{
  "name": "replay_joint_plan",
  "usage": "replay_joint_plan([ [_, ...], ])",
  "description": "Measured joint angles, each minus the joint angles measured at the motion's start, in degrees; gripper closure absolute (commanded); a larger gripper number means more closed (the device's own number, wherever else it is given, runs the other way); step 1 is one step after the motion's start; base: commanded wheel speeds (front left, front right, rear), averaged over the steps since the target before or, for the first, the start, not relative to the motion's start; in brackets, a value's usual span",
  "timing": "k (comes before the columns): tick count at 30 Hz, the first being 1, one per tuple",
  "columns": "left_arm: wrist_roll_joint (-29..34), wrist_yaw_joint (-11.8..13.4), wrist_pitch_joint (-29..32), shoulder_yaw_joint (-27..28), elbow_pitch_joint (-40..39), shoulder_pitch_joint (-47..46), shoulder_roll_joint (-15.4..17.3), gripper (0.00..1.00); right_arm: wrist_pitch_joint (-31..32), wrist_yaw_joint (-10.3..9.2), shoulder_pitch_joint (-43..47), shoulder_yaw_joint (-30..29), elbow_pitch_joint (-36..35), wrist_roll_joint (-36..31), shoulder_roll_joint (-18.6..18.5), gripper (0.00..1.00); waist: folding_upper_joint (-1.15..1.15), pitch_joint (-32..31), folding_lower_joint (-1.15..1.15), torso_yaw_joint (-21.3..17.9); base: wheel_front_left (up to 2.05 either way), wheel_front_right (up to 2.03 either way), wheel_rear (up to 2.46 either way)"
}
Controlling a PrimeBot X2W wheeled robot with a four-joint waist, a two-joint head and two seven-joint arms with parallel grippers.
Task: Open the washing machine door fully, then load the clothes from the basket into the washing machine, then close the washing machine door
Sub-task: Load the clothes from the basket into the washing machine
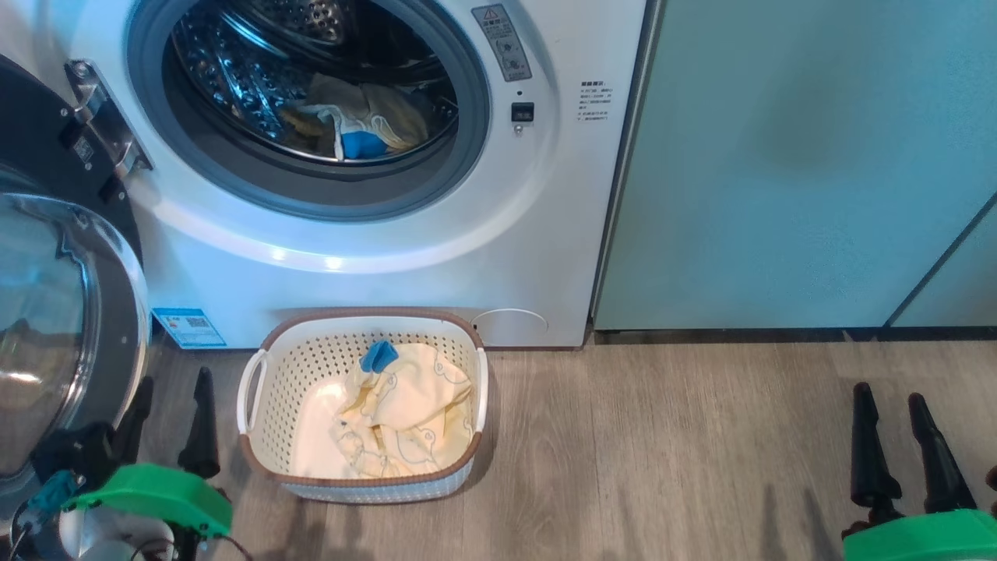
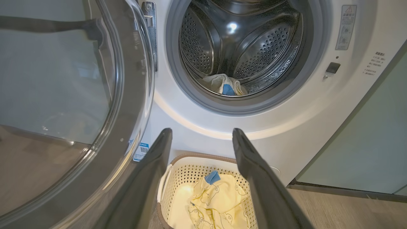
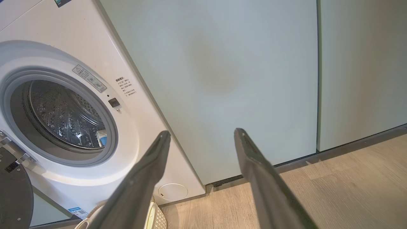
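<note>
Jaws on our left gripper (image 1: 175, 379) & right gripper (image 1: 888, 392) gape wide, nothing held. Clothes (image 1: 405, 413) sit in basket (image 1: 296, 374) just ahead of left jaws — washer door (image 1: 54, 312) close beside them. We might bump it w/ our arm.

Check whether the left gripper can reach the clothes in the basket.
Probably yes: the left gripper is open beside the basket, the clothes lie uncovered inside, and nothing stands between them.

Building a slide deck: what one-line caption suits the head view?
Washing machine door open, clothes split between drum and basket; left end effector and right end effector open, empty.
</note>
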Motion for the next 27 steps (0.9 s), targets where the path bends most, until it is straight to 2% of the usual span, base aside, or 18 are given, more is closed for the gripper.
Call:
replay_joint_plan([
  [9, 0.55, -0.52, 0.00, 1.79, -0.56, 1.50, -0.65, 0.00, 0.00, 0.00, 0.05, 1.04, 0.35, 0.00, -0.48, 0.00, 0.00, -0.50, 0.00, 0.41, 0.00, 0.00, 0.00],
  [27, 2.12, -2.48, 0.00, 1.63, -0.12, 3.48, -1.81, 0.00, 0.00, 0.00, 0.03, 0.98, 0.76, 0.20, -1.62, 0.00, 0.00, -1.22, 0.00, 1.10, 0.00, 0.00, 0.00],
])
